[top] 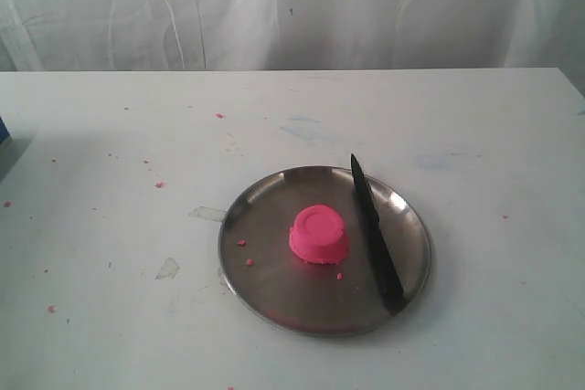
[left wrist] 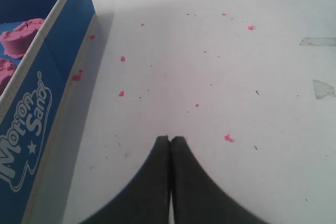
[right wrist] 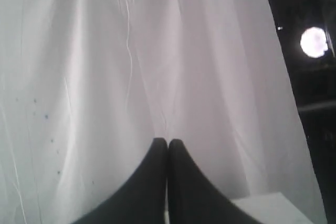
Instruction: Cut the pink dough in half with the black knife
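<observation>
While the pink dough sits whole as a flat-topped dome near the middle of the steel plate, no cut has been made, so by my reading the task stands at its very first step: fetching the tool. The black knife lies just right of the dough on the same plate, apart from it, its pointed tip toward the far rim and its handle toward the near right rim. A few pink crumbs lie on the plate to the dough's left, and more are scattered across the white worktop. Neither arm appears in the exterior view. The left gripper hovers over bare worktop with its fingers pressed together on nothing, beside a blue Motion Sand box that holds other pink lumps. The right gripper likewise has its fingers together and empty, aimed at the white curtain beyond the worktop. Next, one gripper would probably need to part its fingers, reach the handle, and lift the knife without nudging the dough.
</observation>
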Tool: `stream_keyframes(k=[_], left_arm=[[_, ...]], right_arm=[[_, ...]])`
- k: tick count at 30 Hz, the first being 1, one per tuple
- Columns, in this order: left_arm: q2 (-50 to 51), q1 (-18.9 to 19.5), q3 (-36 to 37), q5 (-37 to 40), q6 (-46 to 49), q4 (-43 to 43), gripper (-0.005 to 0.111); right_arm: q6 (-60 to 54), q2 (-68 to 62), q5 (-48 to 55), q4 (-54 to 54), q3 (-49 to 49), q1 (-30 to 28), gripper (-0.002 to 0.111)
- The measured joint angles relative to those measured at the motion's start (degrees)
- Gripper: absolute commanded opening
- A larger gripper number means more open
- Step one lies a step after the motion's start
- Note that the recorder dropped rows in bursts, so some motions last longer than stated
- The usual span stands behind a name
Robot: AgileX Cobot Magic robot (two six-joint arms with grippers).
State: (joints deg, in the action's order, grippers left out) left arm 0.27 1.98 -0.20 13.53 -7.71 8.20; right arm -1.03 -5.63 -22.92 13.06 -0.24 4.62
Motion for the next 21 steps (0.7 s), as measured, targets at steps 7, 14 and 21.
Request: stream_keyframes(k=[7,14,21], left_arm=[[0.00,0.00,0.00,0.00,0.00,0.00,0.000],[0.00,0.00,0.00,0.00,0.00,0.00,0.000],[0.00,0.00,0.00,0.00,0.00,0.00,0.000]], right_arm=[[0.00,-20.55,2.41,1.17,-2.83,0.00,0.000],[-1.21,-44.12,27.33,0.75,-21.03,0.00,0.000],[-11.74,-55.98,53.44,0.22,-38.16,0.00,0.000]])
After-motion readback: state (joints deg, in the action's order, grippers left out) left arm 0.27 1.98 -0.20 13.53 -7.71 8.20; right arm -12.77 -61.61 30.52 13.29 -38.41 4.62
